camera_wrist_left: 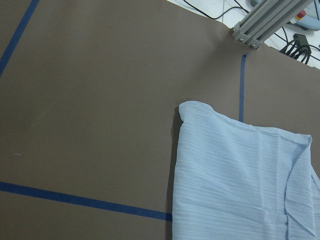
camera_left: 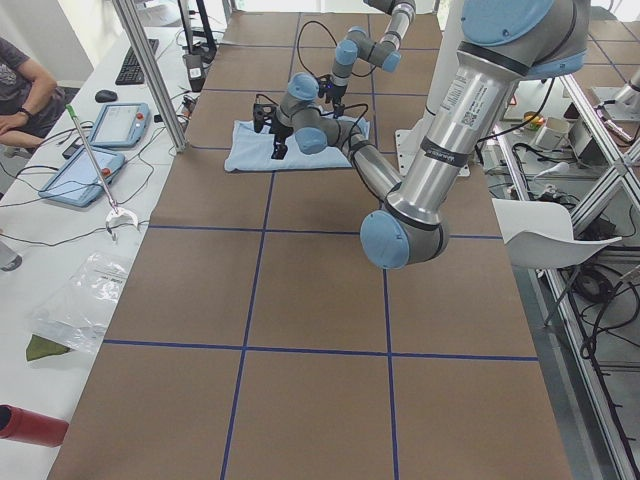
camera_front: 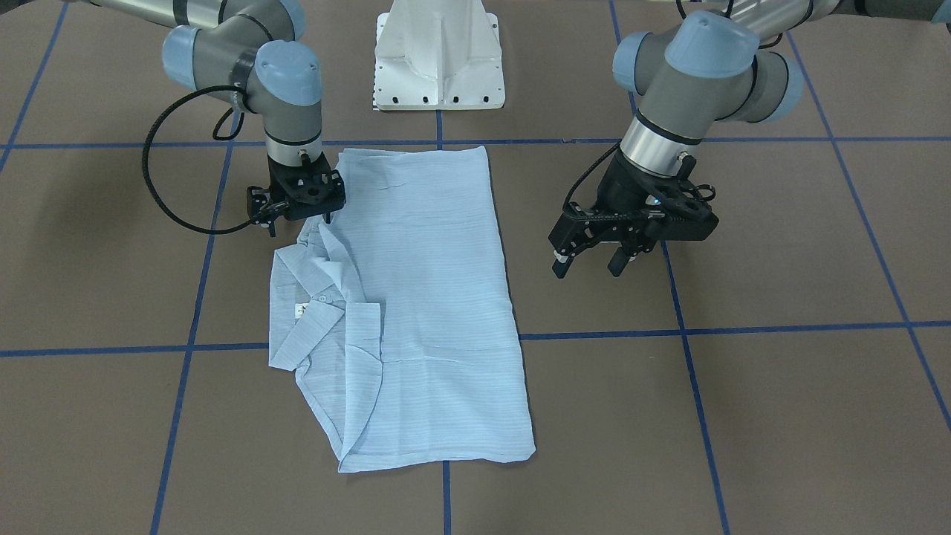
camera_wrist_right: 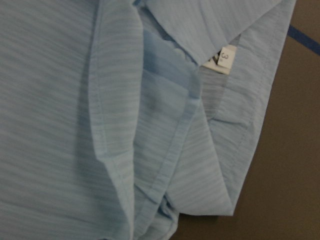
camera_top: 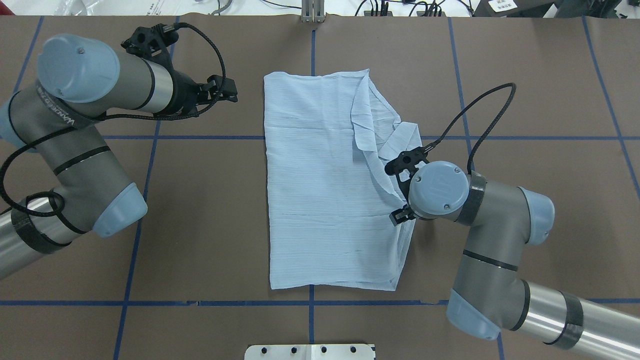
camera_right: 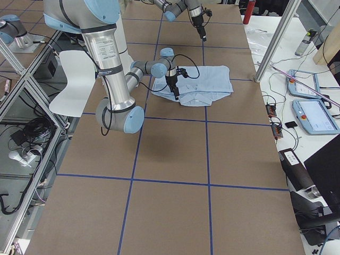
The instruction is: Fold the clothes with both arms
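Nearest the robot's base, the white pedestal (camera_front: 438, 59) stands at the near edge of the brown table (camera_front: 743, 416), which is crossed by blue tape lines (camera_front: 817, 326). Just beyond the pedestal, in the middle of the table, the pale blue striped shirt (camera_front: 438, 297) lies flat. It is folded into a long rectangle running from near to far. Along its right edge the folded layers are looser, and the collar (camera_front: 312, 312), with a small white label (camera_wrist_right: 223, 60), shows in the farther half.

The right gripper (camera_front: 297, 215) points straight down at that right edge, just on the near side of the collar and low over the cloth. Whether it touches the cloth cannot be told, but its jaws are apart.

Farther out and on the left, the left gripper (camera_front: 588, 264) hangs above bare table. It is clear of the shirt's left edge, its jaws spread wide with nothing between them.
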`<state>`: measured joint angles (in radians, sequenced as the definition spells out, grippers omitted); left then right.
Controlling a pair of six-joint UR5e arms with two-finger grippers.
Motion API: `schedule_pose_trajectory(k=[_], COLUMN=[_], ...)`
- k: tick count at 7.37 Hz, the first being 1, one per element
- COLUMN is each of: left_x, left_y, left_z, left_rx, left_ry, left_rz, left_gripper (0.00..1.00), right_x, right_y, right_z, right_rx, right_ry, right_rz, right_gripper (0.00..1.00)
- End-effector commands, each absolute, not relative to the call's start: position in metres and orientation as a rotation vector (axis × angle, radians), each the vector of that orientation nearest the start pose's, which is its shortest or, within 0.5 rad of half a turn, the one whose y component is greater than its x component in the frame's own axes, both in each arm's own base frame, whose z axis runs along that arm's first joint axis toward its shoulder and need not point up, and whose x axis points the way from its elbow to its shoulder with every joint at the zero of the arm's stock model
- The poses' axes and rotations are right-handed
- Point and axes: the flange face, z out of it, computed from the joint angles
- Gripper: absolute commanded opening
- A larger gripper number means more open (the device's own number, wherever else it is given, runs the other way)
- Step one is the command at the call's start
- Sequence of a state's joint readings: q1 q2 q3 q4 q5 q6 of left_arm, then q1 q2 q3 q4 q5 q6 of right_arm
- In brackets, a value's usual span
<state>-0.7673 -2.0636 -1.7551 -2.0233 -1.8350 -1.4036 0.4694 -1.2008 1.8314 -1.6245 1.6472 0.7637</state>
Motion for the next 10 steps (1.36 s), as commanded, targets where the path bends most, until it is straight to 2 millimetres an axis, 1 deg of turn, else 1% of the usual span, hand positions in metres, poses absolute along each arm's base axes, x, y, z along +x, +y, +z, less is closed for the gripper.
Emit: schedule_pose_trajectory(k=[1,2,3,4,5,6,7,8,9,10], left_x=[0.384,0.384,0.383,0.383,0.383,0.383,0.384,0.383,0.393,0.409], left_y=[-0.518,-0.517,-0.517,-0.517,-0.518,-0.517,-0.516,-0.515,-0.5,-0.475], left_z=[0.241,0.241,0.243,0.246,0.249,0.247,0.249,0.246,0.238,0.234], left_rx=[0.296,0.283,0.281,0.281,0.282,0.288,0.284,0.279,0.246,0.191], left_ry=[1.118,1.123,1.121,1.116,1.111,1.114,1.112,1.117,1.143,1.168], left_rz=[-0.381,-0.373,-0.373,-0.372,-0.37,-0.367,-0.362,-0.364,-0.331,-0.332], left_gripper=[0.99,0.99,0.99,0.99,0.99,0.99,0.99,0.99,0.99,0.99], right_x=[-0.444,-0.424,-0.415,-0.425,-0.442,-0.452,-0.45,-0.435,-0.407,-0.396], right_y=[-0.411,-0.427,-0.437,-0.444,-0.455,-0.462,-0.464,-0.466,-0.48,-0.483], right_z=[0.377,0.362,0.34,0.31,0.294,0.286,0.276,0.269,0.27,0.274], right_rx=[0.297,0.279,0.279,0.312,0.32,0.322,0.328,0.309,0.223,0.21], right_ry=[-0.479,-0.543,-0.601,-0.632,-0.642,-0.644,-0.661,-0.705,-0.744,-0.755], right_rz=[-0.383,-0.384,-0.373,-0.372,-0.372,-0.371,-0.363,-0.357,-0.296,-0.275], right_gripper=[1.0,1.0,1.0,1.0,1.0,1.0,1.0,1.0,1.0,1.0])
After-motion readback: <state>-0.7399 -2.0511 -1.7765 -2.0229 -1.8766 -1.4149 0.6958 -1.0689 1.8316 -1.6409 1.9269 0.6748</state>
